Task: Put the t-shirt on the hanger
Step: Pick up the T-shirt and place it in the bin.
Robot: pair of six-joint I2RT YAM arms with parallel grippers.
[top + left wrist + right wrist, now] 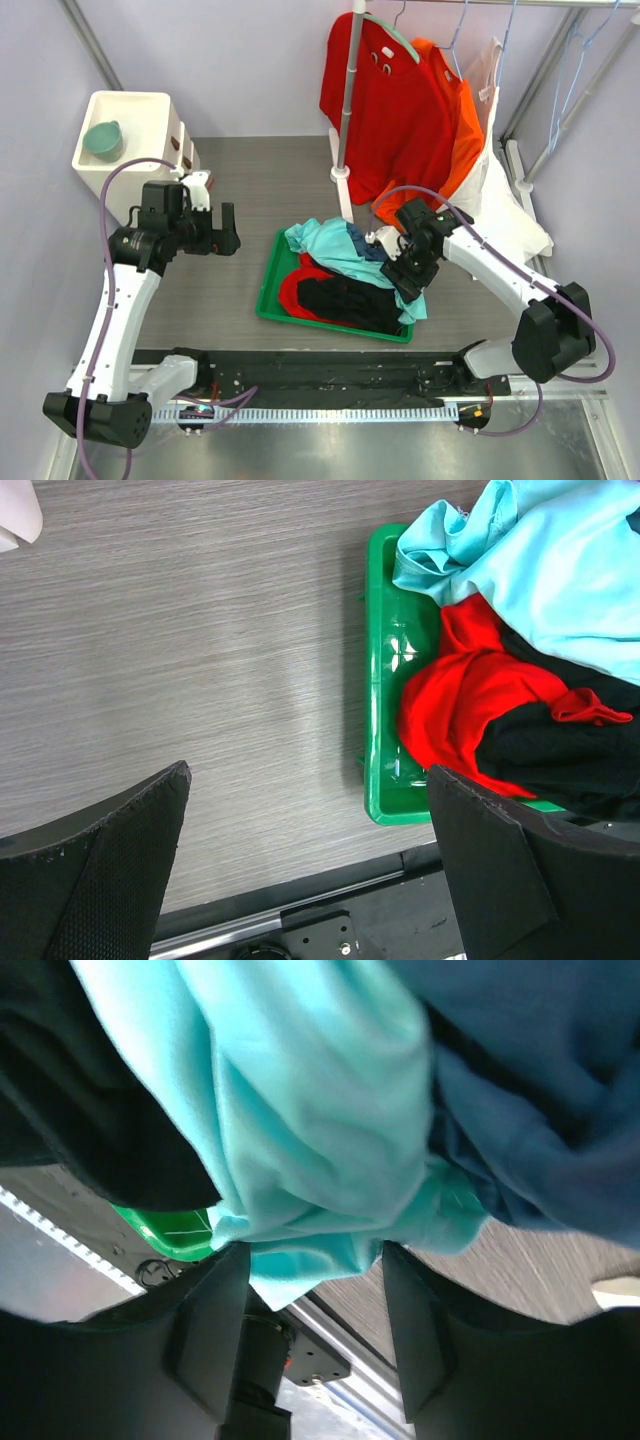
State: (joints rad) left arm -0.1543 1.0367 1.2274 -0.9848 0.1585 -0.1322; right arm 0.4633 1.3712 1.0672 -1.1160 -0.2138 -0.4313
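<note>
**Turquoise t-shirt (335,250) bunched in green tray (270,292)**

The light turquoise t-shirt lies crumpled over the tray's far half, with one fold trailing down to its right rim. The thin pale-blue wire hanger (585,45) hangs bare, well beyond the tray's far right corner.

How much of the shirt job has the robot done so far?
Nothing is finished. The t-shirt lies on the pile in the green tray. The right gripper has a fold of it between its open fingers; the left gripper hangs open, empty. Still to do: lifting it onto the hanger at the back.
</note>
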